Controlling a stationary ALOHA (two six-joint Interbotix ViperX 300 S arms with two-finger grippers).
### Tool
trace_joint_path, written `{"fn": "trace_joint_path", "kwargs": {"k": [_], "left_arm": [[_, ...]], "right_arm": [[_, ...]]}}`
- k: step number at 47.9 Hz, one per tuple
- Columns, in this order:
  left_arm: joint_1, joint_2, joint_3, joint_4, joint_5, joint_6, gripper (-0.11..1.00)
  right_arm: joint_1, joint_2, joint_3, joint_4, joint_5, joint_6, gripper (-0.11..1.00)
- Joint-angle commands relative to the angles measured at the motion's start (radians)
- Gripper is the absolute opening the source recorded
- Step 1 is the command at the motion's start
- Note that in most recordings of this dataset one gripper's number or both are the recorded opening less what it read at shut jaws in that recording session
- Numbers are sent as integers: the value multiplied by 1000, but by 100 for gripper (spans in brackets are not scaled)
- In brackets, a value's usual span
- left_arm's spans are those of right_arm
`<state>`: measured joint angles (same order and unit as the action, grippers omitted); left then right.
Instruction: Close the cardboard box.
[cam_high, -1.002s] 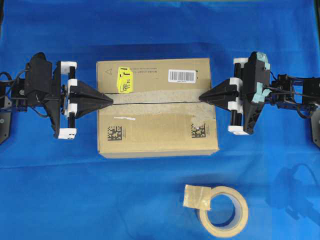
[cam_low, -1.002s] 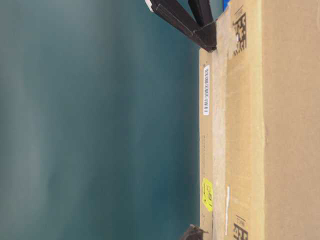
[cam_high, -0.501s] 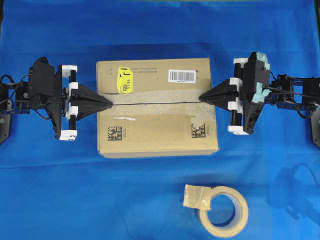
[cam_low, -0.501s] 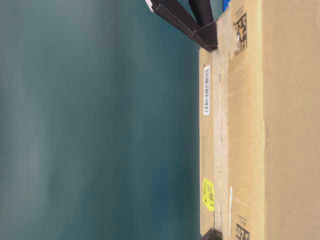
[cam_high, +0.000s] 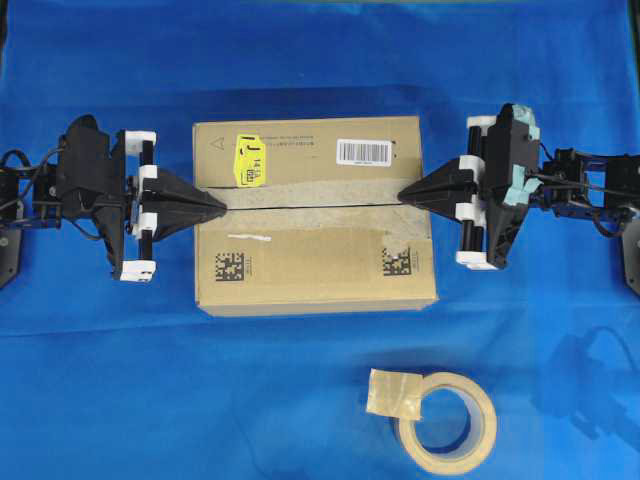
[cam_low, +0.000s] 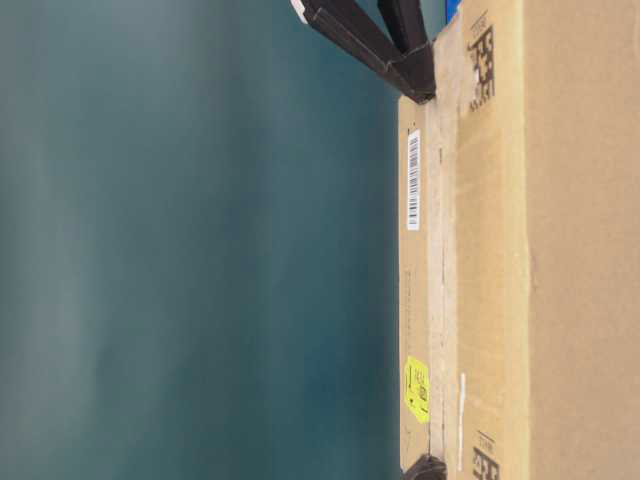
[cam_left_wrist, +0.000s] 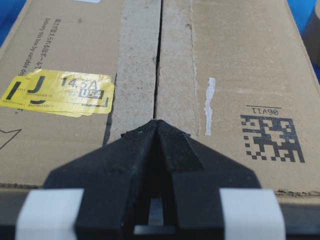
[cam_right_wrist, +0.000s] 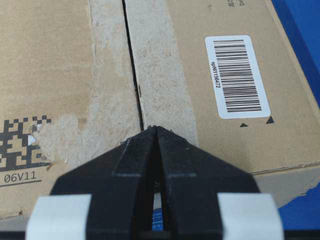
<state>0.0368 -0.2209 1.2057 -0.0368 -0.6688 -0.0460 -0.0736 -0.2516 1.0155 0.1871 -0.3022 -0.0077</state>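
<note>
One box (cam_high: 315, 215), flaps down, mid-table on the blue cloth (cam_high: 200, 400).
I count two top flaps lying flat, meeting at a narrow seam (cam_left_wrist: 158, 65); closing looks done to me, bar any last press. Two grippers, left (cam_high: 215, 203) and right (cam_high: 405, 194), sit at opposite ends of that seam, each with fingers pinched together and holding nothing. One tape roll (cam_high: 445, 420) lies well apart. Two data-matrix codes, one barcode label (cam_high: 363, 151), one yellow sticker (cam_high: 249, 161).
</note>
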Motion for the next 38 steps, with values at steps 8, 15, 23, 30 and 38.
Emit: {"fn": "trace_joint_path", "kwargs": {"k": [8,15,23,30,38], "left_arm": [[-2,0,-5,-2,6,-2,0],[-2,0,-6,-3,6,-2,0],[-2,0,-8,-3,6,-2,0],[-2,0,-9,-3,8,-2,0],[-2,0,-9,-3,8,-2,0]], "right_arm": [[3,-6,-18,-2,-5,0,0],[6,-6,-17,-2,-5,0,0],[9,-6,-17,-2,-5,0,0],[9,-6,-17,-2,-3,0,0],[9,-6,-18,-2,-8,0,0]]}}
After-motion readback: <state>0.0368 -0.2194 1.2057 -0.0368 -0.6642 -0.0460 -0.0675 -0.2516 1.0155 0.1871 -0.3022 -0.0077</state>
